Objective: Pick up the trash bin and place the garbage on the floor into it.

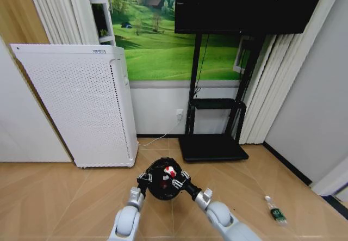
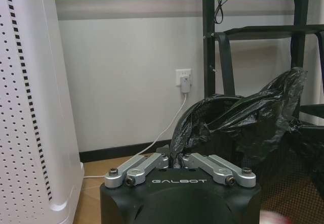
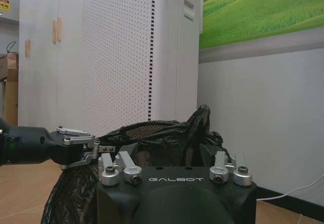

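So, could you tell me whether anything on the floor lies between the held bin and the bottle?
Nothing visible does. Left gripper holds the trash bin by its rim; bare wooden floor runs to the clear bottle, toward the robot's right.

Black bag-lined trash bin (image 1: 163, 180) upright, red-white garbage (image 1: 170, 172) inside; clear green-labelled bottle (image 1: 276, 210) lying on floor.

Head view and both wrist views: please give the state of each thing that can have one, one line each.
trash bin: held by the left claw, bag liner open, red-and-white items inside.
left claw: shut on the bin's liner edge.
right claw: at the bin's rim, opening.
clear plastic bottle: lying on the floor, apart from the bin.
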Tool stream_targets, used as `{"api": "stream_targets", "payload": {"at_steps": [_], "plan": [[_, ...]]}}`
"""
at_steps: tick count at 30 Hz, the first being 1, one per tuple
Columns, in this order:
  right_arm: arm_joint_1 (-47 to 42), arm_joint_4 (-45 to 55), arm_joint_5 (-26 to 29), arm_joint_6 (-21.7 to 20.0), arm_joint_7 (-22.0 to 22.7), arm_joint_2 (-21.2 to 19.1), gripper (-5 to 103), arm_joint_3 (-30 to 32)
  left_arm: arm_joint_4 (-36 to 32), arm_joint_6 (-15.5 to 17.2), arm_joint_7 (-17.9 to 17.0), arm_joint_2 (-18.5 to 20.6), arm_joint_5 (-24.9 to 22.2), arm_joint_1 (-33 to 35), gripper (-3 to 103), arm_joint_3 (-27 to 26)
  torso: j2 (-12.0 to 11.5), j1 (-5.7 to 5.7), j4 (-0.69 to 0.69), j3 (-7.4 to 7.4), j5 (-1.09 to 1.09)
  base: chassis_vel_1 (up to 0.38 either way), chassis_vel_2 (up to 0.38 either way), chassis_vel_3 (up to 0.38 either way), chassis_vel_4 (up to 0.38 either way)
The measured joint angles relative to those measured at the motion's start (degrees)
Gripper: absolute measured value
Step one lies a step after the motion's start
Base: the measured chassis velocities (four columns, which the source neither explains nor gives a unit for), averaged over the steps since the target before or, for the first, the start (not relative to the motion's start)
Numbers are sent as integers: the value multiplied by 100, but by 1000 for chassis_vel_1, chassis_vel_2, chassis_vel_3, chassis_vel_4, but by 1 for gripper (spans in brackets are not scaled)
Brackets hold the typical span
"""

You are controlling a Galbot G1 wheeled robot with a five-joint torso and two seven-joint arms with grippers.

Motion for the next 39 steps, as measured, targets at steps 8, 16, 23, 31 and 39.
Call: {"api": "stream_targets", "payload": {"at_steps": [8,16,23,31,39], "plan": [[-108,125,6,-39,18,-58,98,123,-7,0,2,-7,2,4,6,-24,0,0,1,0,0,0,0,0,0],[-568,431,273,-85,332,-399,100,834,-202,7,11,144,-235,27,6,-424,0,0,-1,0,-1,0,0,0,0],[-876,448,347,-388,806,-525,100,1752,-813,107,9,389,-608,281,6,-1027,0,0,2,0,0,0,0,0,0],[-1228,493,398,-1293,2090,-444,100,2682,-1144,117,-29,593,-855,579,6,-1331,0,1,1,0,0,0,0,0,0],[-1898,755,518,-1493,2161,-299,100,3712,-1262,118,-72,639,-979,783,6,-1641,-2,1,0,0,0,0,0,0,0]]}}
